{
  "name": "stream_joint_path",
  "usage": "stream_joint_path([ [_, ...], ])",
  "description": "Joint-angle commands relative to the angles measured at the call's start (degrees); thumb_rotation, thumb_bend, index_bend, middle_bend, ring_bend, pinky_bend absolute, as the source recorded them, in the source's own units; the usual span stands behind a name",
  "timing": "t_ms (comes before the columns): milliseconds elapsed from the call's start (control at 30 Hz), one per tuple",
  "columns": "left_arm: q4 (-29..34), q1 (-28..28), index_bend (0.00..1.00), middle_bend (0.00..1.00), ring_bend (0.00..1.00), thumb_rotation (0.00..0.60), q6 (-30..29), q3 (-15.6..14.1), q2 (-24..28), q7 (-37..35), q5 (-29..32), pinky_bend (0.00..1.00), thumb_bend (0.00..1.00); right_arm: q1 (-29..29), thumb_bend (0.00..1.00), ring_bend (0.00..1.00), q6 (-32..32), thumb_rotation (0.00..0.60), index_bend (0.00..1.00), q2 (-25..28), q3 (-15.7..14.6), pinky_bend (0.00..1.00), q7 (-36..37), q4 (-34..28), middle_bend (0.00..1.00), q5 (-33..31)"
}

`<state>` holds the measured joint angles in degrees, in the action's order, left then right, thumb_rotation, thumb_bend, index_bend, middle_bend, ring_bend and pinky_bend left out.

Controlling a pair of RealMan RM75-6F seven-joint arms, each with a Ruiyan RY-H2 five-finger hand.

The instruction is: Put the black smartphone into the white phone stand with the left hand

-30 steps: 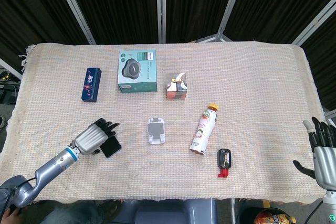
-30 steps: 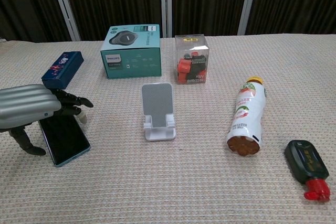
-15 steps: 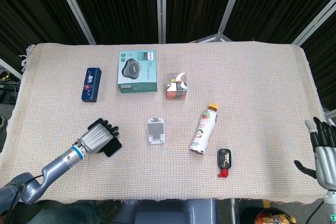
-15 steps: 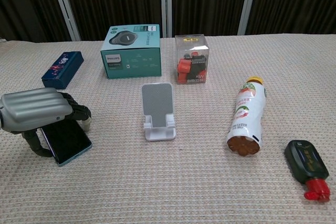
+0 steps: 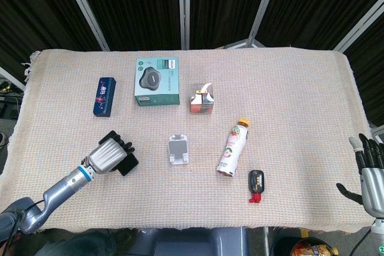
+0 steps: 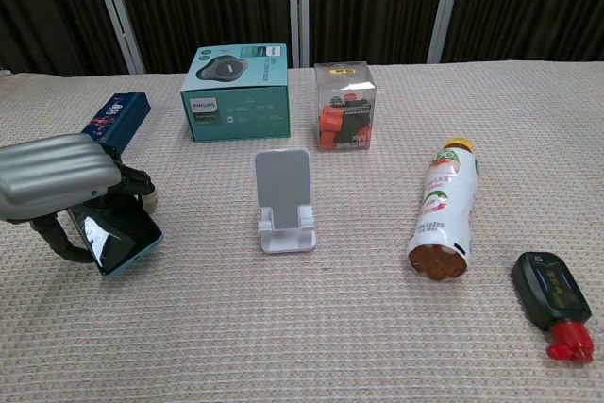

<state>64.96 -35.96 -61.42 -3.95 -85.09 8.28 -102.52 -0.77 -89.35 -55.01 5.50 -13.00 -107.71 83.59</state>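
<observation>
The black smartphone (image 5: 128, 163) (image 6: 117, 239) is at the front left of the table, tilted up off the cloth on one edge. My left hand (image 5: 107, 154) (image 6: 58, 176) is curled over it and grips it, fingers on its far edge and thumb on its near edge. The white phone stand (image 5: 179, 149) (image 6: 284, 201) stands upright and empty in the middle of the table, to the right of the phone. My right hand (image 5: 371, 171) hangs off the table's right edge with its fingers spread, holding nothing.
A teal box (image 5: 156, 81) (image 6: 235, 91), a blue box (image 5: 104, 95) (image 6: 114, 124) and a clear cube box (image 5: 203, 99) (image 6: 345, 119) sit at the back. A drink bottle (image 5: 233, 147) (image 6: 442, 208) lies right of the stand, with a small dark red-capped bottle (image 5: 256, 185) (image 6: 554, 303) in front of it to the right.
My left hand has closed over the smartphone and taken hold of it. The phone has tipped up from lying flat. The right hand has stayed still.
</observation>
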Motion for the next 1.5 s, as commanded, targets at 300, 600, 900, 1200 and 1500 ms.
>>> stream_joint_path([
  [300,11.0,-3.0,0.57,0.43,0.49,0.600,-11.0,6.0,7.2,20.0,-7.9,0.35,0.00,0.3,0.00,0.00,-0.7,0.600,0.00,1.0,0.1,0.00,2.3,-0.5,0.00,0.6],
  [600,15.2,-10.5,0.56,0.41,0.49,0.600,-2.9,11.4,5.9,41.0,-13.1,0.35,0.00,0.9,0.00,0.00,-1.4,0.600,0.00,2.4,0.3,0.00,5.8,-0.4,0.00,0.6],
  [900,15.9,-15.4,0.55,0.41,0.49,0.600,6.6,12.3,1.6,49.2,-12.6,0.35,0.00,1.3,0.00,0.00,-1.5,0.600,0.00,3.8,0.7,0.00,10.1,0.8,0.00,-0.4],
  [1200,16.5,-16.1,0.55,0.41,0.49,0.600,12.7,11.6,-1.1,56.0,-10.5,0.35,0.00,1.6,0.00,0.00,-1.7,0.600,0.00,4.5,0.8,0.00,12.0,1.0,0.00,-0.5],
  [1500,15.0,-14.4,0.54,0.38,0.47,0.600,13.7,11.5,-4.3,61.6,-6.8,0.35,0.00,1.4,0.00,0.00,-1.4,0.600,0.00,4.6,0.9,0.00,12.2,1.0,0.00,-0.6],
])
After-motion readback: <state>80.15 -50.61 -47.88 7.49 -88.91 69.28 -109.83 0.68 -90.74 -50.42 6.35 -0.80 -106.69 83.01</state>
